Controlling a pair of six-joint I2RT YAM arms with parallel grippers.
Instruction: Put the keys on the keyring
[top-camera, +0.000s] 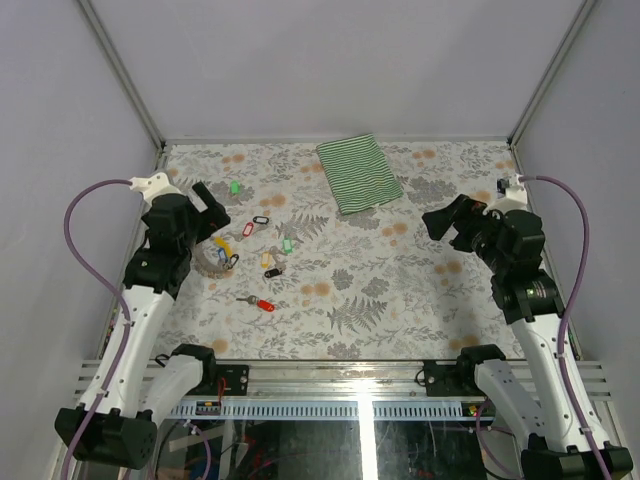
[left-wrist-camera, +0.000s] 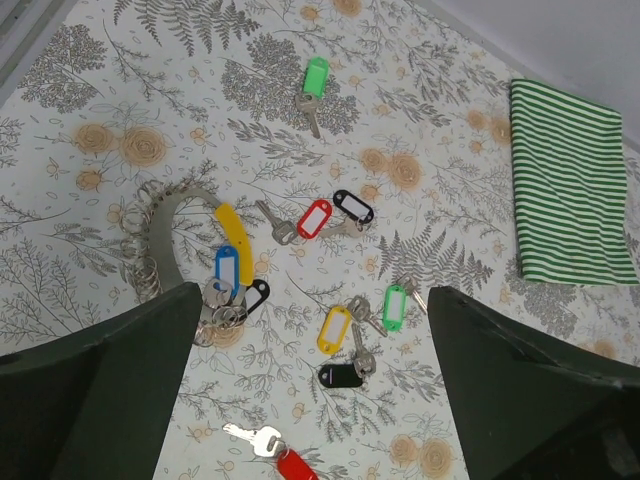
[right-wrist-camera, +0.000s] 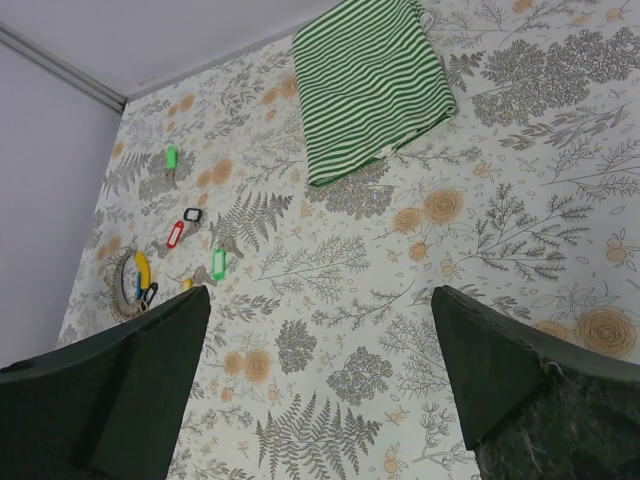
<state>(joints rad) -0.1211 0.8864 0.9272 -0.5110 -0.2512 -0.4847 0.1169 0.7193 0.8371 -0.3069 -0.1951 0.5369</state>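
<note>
The left white-and-black arm (top-camera: 140, 300) rises from its base and bends inward at the elbow. Its black two-finger left gripper (top-camera: 210, 205) is spread wide and holds nothing. The right white-and-black arm (top-camera: 540, 330) mirrors this pose, and its black two-finger right gripper (top-camera: 442, 228) is likewise spread and empty, pointing leftward.
</note>
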